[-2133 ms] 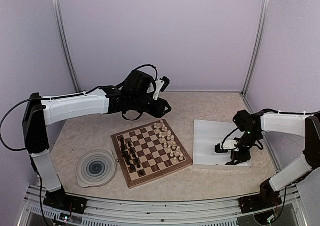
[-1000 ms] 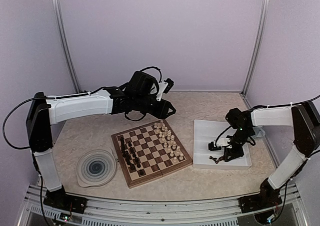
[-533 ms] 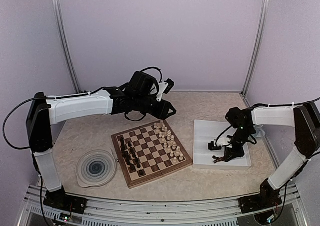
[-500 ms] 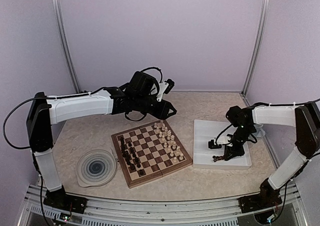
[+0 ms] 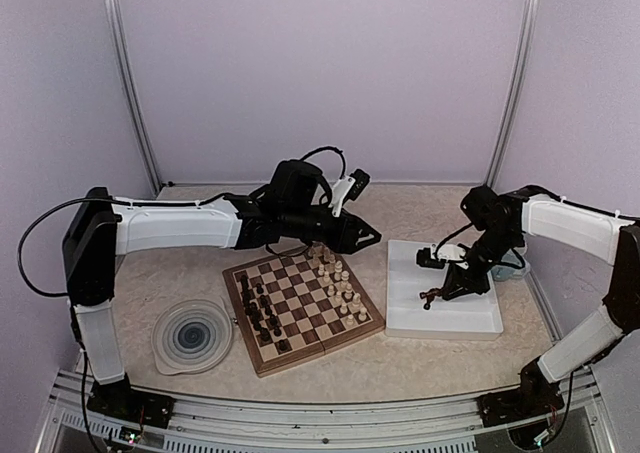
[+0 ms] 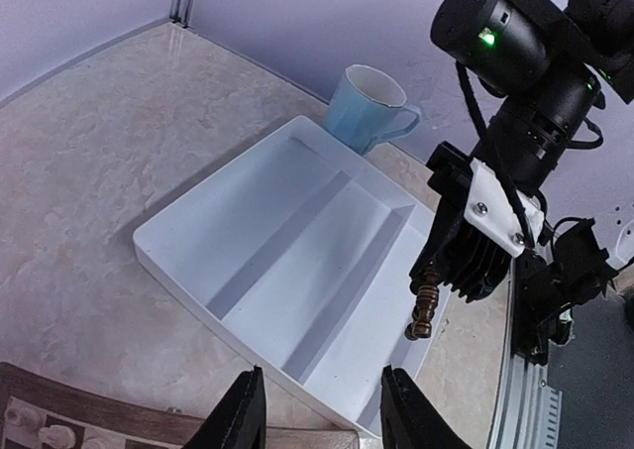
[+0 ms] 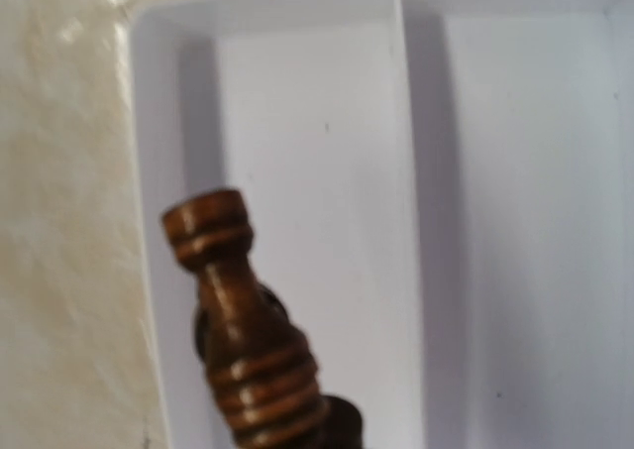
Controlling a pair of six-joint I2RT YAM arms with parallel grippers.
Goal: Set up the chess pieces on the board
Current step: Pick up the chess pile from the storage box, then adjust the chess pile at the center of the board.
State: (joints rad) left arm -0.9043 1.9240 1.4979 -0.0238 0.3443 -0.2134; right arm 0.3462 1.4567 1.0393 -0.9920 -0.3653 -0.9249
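R hand point(image 5: 436, 292) pinches a dark piece point(image 5: 428, 298) above tray point(image 5: 470, 318); L hand point(image 5: 372, 238) spread, empty, off board's point(image 5: 300, 295) 1 o'clock corner. Carry toward 9 o'clock, clear cream pcs point(image 5: 340, 278), set upright w/ dark set point(image 5: 262, 318) at board's 8 o'clock side.

No writing, label, brand, number or sign can be read in any of the views (the board point(image 5: 298, 295), the white tray point(image 6: 297, 261) and the blue mug point(image 6: 369, 102) all show plain, unmarked surfaces).
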